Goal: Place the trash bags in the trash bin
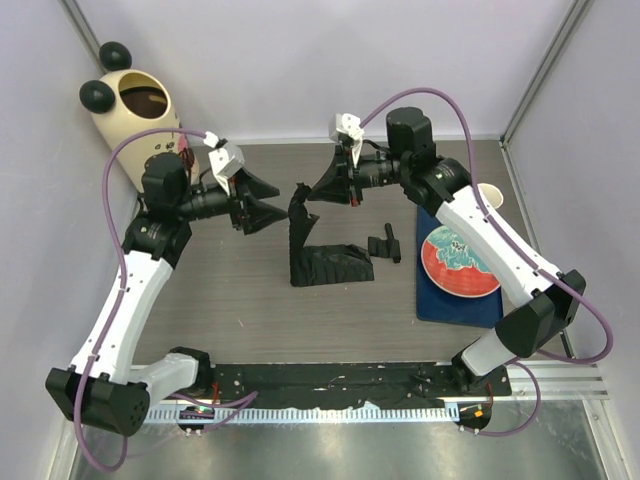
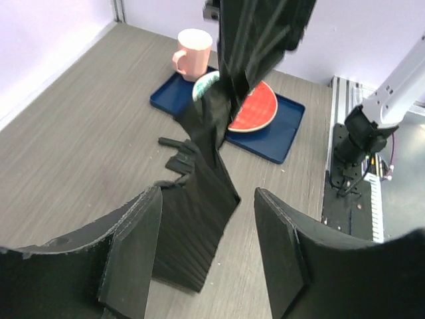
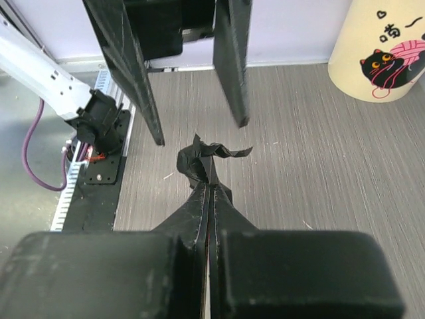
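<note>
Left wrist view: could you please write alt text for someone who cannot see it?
A crinkly black plastic trash bag hangs from the shut right gripper, its bottom on the wood-grain table; the open left gripper frames it.

trash bag [image 1: 330,264]: crinkly black plastic | table [image 1: 230,300]: matt woodgrain | trash bin [image 1: 135,128]: smooth

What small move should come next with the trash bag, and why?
Probably move the left gripper in and close it on the top of the bag: the right gripper is shut on the top of the trash bag, whose lower part lies on the table, while the left gripper stands open beside it. The trash bin is far left.
</note>
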### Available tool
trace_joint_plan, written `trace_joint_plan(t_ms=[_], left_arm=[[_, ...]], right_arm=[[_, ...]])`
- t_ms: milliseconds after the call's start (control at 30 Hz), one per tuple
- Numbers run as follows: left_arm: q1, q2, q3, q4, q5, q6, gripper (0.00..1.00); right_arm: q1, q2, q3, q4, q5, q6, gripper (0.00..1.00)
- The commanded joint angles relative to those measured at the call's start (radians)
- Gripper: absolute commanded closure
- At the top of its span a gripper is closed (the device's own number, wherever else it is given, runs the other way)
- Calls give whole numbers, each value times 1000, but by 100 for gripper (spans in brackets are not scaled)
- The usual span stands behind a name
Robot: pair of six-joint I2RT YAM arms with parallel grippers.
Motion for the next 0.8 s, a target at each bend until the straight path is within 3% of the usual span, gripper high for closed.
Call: trace_joint_plan(t_ms=[0,200,300,367,533,600,733,767], left_arm=[[-33,34,119,2,-59,29,37],[-99,84,202,3,-55,27,37],[-121,101,220,3,-38,29,43],[-126,111,225,3,-35,27,55],[-126,124,222,-51,-4,58,52],[-127,128,222,-69,5,66,56],[-121,124,214,-80,42,73,90],[-118,120,211,-69,48,64,93]], right_arm=[[24,-30,20,-67,12,-129,99],[38,-26,38,-110,26,-165,99],[43,-24,46,-118,29,-168,99],[43,-24,49,-119,27,-168,99],[43,-27,51,-119,29,-166,99],[43,-30,49,-121,29,-168,99],[41,-35,42,-121,33,-168,99],[41,-38,38,-122,33,-169,99]])
